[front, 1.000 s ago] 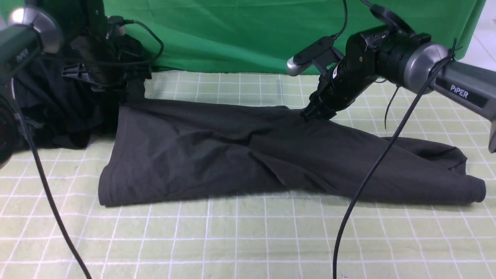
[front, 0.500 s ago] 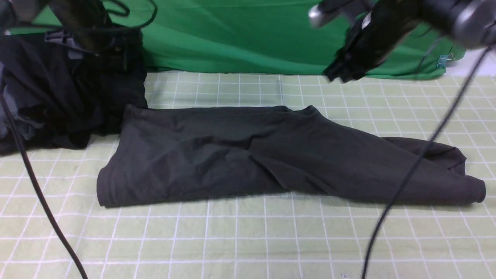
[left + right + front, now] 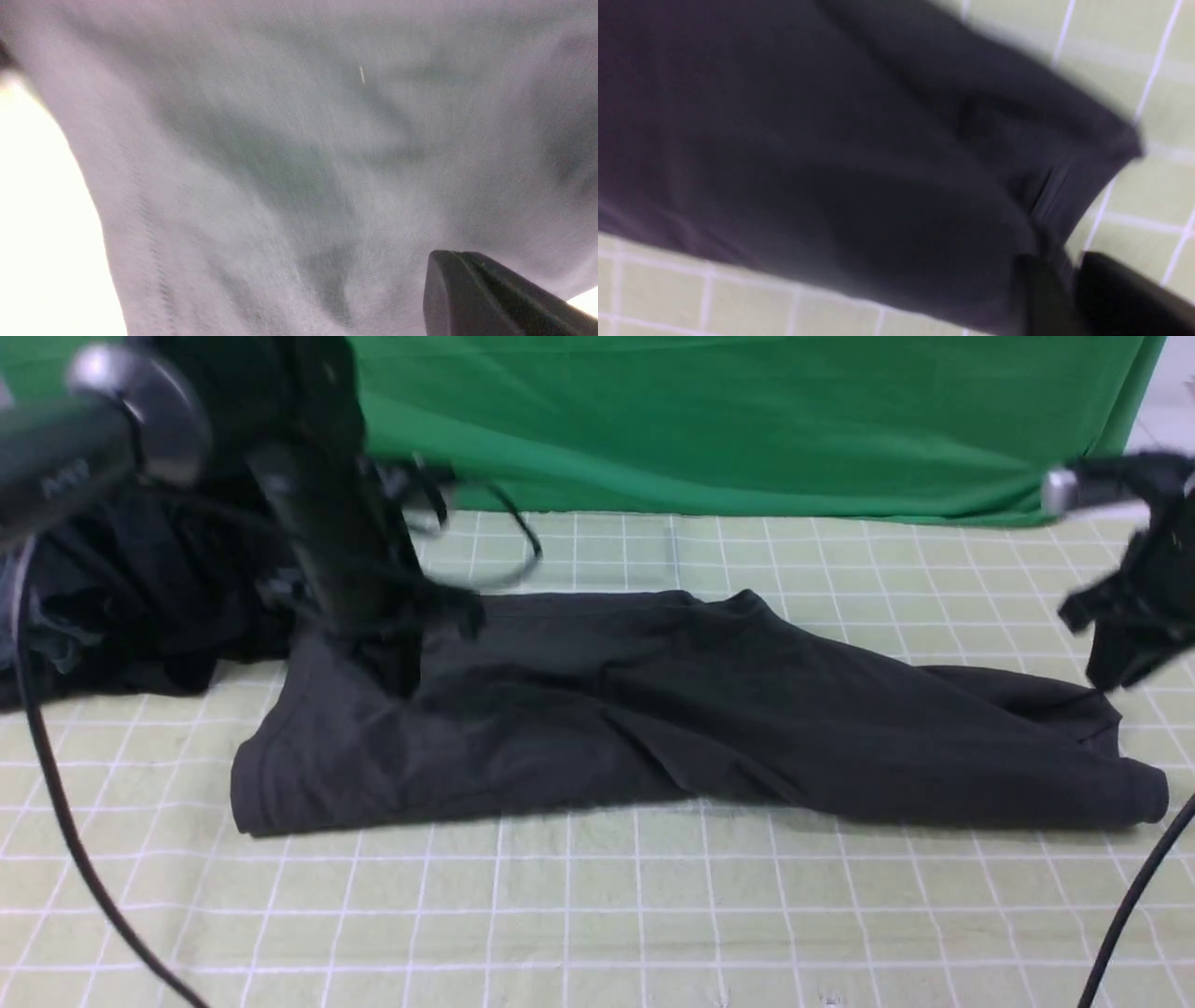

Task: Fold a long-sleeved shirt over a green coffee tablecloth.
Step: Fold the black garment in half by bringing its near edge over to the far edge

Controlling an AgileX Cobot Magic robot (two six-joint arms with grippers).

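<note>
Charcoal shirt on the grid cloth: fold could skew or drag

Charcoal-grey cotton long-sleeved shirt (image 3: 653, 709) lies as a long band across the pale yellow-green, white-gridded tablecloth (image 3: 597, 915), sleeve end twd the robot's right. Left gripper (image 3: 397, 672) is moving above the shirt's left part, clenched. Front view is blurred & the wrist view shows only cloth plus one finger (image 3: 476, 294), so can't tell if fabric is actually pinched. Right gripper (image 3: 1111, 653) hovers just over the sleeve end. Its fingers (image 3: 1036, 298) show a thin gap near the cuff, too smeared to say released or nipping.

Risks, as I judge them:
- Left lifts w/ only the top layer (or nothing) → layers separate, fold opens up.
- Arms out of sync → band twists, edges don't line up.
- Pull too low → shirt drags & rucks the tablecloth.
- Heap of black garments (image 3: 121, 607) sits right beside the shirt's left edge → may get snagged along.
- Black cable (image 3: 56, 803) hangs near the left side → could catch the cloth.
</note>
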